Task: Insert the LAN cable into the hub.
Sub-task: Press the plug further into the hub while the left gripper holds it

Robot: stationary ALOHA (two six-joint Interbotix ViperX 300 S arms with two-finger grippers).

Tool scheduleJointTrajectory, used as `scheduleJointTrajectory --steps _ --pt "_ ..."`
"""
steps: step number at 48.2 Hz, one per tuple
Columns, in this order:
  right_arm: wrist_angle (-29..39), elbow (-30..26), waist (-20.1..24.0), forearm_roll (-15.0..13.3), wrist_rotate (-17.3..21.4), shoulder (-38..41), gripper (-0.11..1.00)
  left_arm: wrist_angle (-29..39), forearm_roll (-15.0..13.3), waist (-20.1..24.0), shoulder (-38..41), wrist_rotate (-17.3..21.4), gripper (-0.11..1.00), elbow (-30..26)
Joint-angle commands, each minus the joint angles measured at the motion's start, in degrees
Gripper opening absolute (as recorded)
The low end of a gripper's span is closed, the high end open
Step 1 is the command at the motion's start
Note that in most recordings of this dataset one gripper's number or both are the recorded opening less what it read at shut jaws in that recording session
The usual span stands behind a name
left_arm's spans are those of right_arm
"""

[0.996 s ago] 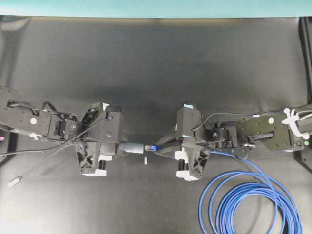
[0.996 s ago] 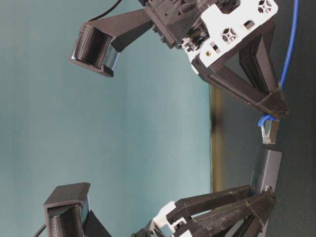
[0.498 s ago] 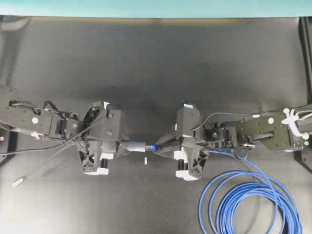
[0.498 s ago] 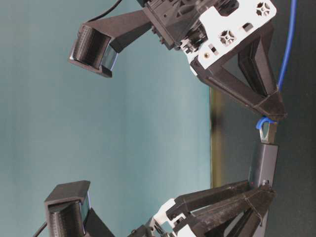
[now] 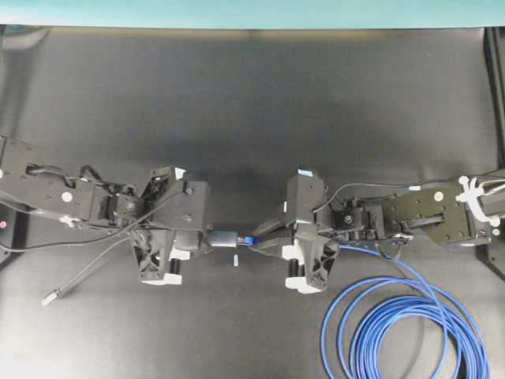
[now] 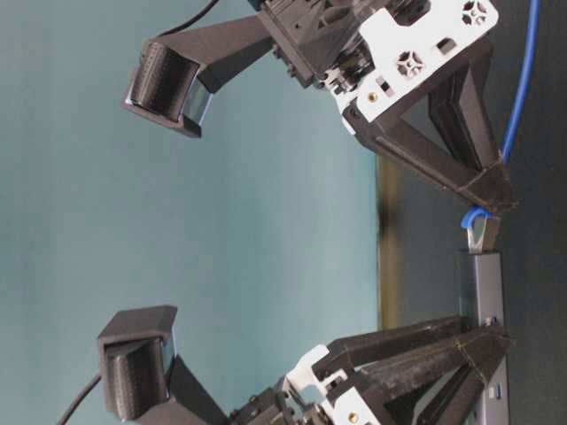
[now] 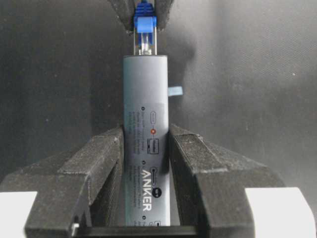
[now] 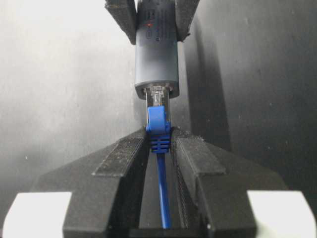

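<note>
Left pincer (image 5: 211,239), pinching hub (image 7: 145,124), has advanced toward frame centre; gap closed. Right pincer (image 8: 159,144) pinches LAN cable (image 5: 394,332) plug (image 8: 157,104), tip entering port. Risk: slight tilt jams plug, or boot slips backward

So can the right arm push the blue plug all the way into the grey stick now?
Probably yes. The right fingers grip the LAN cable plug in line with the hub, its tip already at the port, and the left fingers brace the hub. Nothing is between them.
</note>
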Motion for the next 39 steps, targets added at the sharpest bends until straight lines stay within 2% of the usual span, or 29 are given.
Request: scheduleJointTrajectory --steps 1,9,19,39 --pt "0.79 -1.32 -0.44 0.09 0.26 -0.26 0.13 1.14 0.18 -0.09 0.09 0.26 0.28 -2.46" --pt "5.01 -2.55 -0.44 -0.09 -0.44 0.35 0.13 5.71 0.26 -0.09 1.14 0.7 0.28 -4.57" --pt "6.68 -4.04 -0.53 -0.18 -1.41 0.97 0.13 9.76 0.26 -0.09 2.55 1.93 0.28 -7.21" --pt "7.38 -4.66 -0.62 -0.18 -1.41 1.49 0.13 12.39 0.26 0.18 3.96 2.81 0.28 -10.02"
